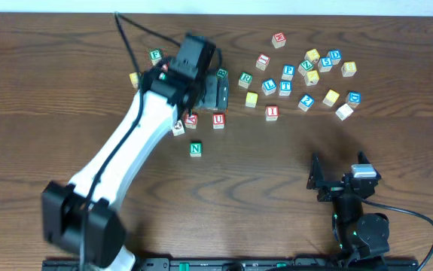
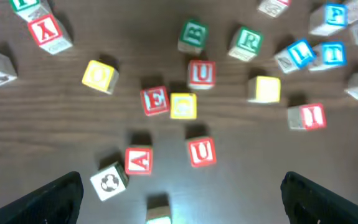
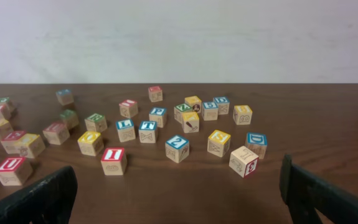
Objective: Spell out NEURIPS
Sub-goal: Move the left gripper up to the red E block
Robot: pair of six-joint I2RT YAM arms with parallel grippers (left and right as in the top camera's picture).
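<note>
We see the left gripper (image 2: pixel 180 183) with its jaws spread wide and nothing between them, hanging over the left cluster of cubes. The right gripper (image 3: pixel 177 177) is also wide open and empty, parked by the near right corner of the worktop (image 1: pixel 65 90), well apart from every cube.

The green N (image 1: pixel 195 149) sits alone toward the near edge, so we take it as the start of the row. The cube clipped at the bottom of the left wrist view is probably that N, but it is too cut off to confirm.

We judge the red E (image 2: pixel 155 101) is next. It lies ahead of the left gripper toward the far edge, slightly left of the jaw centreline. Its right side touches, or nearly touches, a yellow cube (image 2: pixel 183 106), so that is the tight side. It's a cube, so no long axis; its faces sit slightly skewed to the jaws.

The left arm is clearly nearer.

The closer red U (image 2: pixel 202 152) lies just ahead, right of centre. The green R (image 2: pixel 247 42), red I (image 2: pixel 307 116) and blue P (image 1: pixel 288 71) lie further right.
</note>
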